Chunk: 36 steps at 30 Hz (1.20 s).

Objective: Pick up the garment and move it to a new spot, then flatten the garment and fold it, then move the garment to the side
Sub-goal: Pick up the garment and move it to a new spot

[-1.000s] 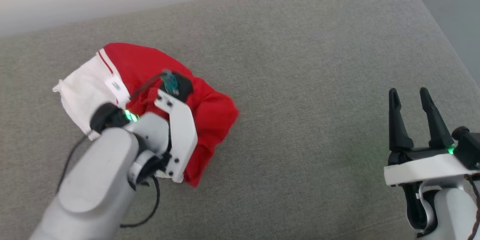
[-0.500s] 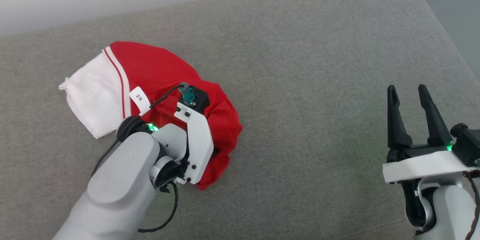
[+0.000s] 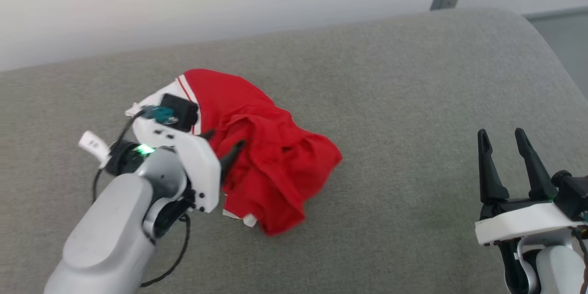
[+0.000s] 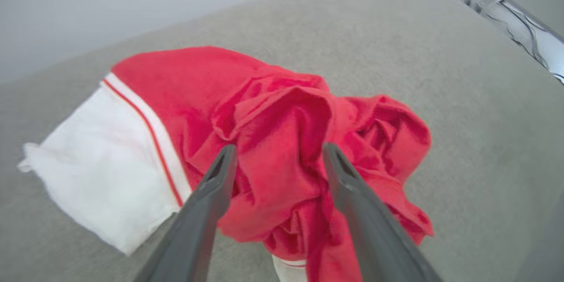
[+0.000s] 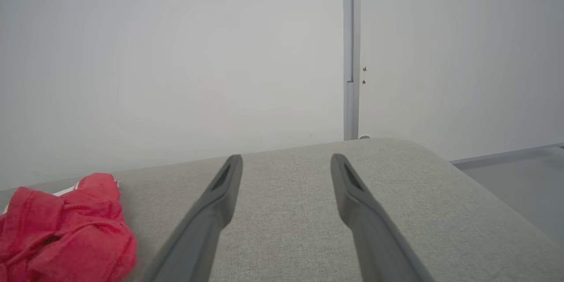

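Since the earlier head pictures, the left gripper (image 3: 223, 140) has been drawn back off the top of the garment (image 3: 275, 156) and its fingers have been spread. The head camera has also been shifted, so more of the wall (image 3: 229, 0) is seen.

In the head view the garment is seen as a crumpled red heap on the grey cushion (image 3: 390, 101), just off the picture's centre toward 8 o'clock. A white sleeve edge (image 3: 172, 91) is shown at the heap's 10 o'clock. The left gripper is placed at the heap's 9 o'clock, with its dark tips pointed toward 3 o'clock and set apart. The right gripper (image 3: 501, 134) is seen at the picture's 4 o'clock, well apart from the garment, fingers spread and pointed toward 12 o'clock.

In the left wrist view the left gripper (image 4: 278, 147) is shown with its jaws wide. A raised red fold of the garment (image 4: 185, 83) is seen in the gap between them, and nothing is pinched. Whether the tips touch the cloth cannot be told. The white sleeve (image 4: 101, 172) is spread toward 8 o'clock.

In the right wrist view the right gripper (image 5: 286, 158) is shown spread over bare cushion (image 5: 286, 238). The garment (image 5: 66, 229) is seen at 8 o'clock, and a metal post (image 5: 350, 53) at 12 o'clock.
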Motion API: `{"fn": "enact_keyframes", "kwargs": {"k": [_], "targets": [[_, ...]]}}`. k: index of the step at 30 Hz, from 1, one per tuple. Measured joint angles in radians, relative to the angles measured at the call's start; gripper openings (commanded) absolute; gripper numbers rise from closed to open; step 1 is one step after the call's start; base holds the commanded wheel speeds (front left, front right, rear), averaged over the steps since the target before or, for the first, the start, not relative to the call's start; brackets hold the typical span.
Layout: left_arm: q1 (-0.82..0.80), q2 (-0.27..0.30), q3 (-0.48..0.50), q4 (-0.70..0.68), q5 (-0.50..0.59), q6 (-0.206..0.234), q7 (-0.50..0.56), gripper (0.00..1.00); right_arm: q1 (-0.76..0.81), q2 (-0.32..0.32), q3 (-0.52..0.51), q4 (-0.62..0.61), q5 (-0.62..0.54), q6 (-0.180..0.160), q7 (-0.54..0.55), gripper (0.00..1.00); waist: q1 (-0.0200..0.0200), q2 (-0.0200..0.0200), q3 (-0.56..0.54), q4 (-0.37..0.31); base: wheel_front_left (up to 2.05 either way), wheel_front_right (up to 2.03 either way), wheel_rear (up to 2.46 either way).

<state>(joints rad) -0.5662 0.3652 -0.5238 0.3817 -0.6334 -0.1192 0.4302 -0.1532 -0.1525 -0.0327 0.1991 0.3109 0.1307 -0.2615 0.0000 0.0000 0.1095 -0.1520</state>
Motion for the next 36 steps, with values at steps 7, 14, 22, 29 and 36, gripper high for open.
{"fn": "enact_keyframes", "kwargs": {"k": [7,14,22,29,36], "targets": [[0.101,0.041,0.071,-0.061,0.002,0.035,-0.193,1.0,0.027,-0.009,-0.004,0.01,-0.003,0.0,0.0,1.0,0.0,0.0,-0.05,0.049,0.0,0.0,0.0],[0.218,0.079,0.137,-0.104,0.02,0.069,-0.395,1.0,0.047,-0.01,-0.012,0.009,-0.009,0.0,0.0,1.0,0.0,0.0,-0.085,0.089,0.0,0.0,0.0],[0.357,0.091,0.215,-0.112,-0.003,0.095,-0.57,1.0,0.069,-0.014,-0.026,0.012,-0.01,0.0,0.0,1.0,0.0,0.0,-0.112,0.122,0.0,0.0,0.0],[0.452,0.099,0.28,-0.114,-0.01,0.102,-0.674,1.0,0.083,-0.013,-0.037,0.006,-0.011,0.0,0.0,1.0,0.0,0.0,-0.121,0.142,0.0,0.0,0.0],[0.544,0.054,0.37,-0.148,0.008,0.09,-0.69,1.0,0.096,-0.009,-0.048,0.005,-0.014,0.0,0.0,1.0,0.0,0.0,-0.122,0.161,0.0,0.0,0.0]]}}
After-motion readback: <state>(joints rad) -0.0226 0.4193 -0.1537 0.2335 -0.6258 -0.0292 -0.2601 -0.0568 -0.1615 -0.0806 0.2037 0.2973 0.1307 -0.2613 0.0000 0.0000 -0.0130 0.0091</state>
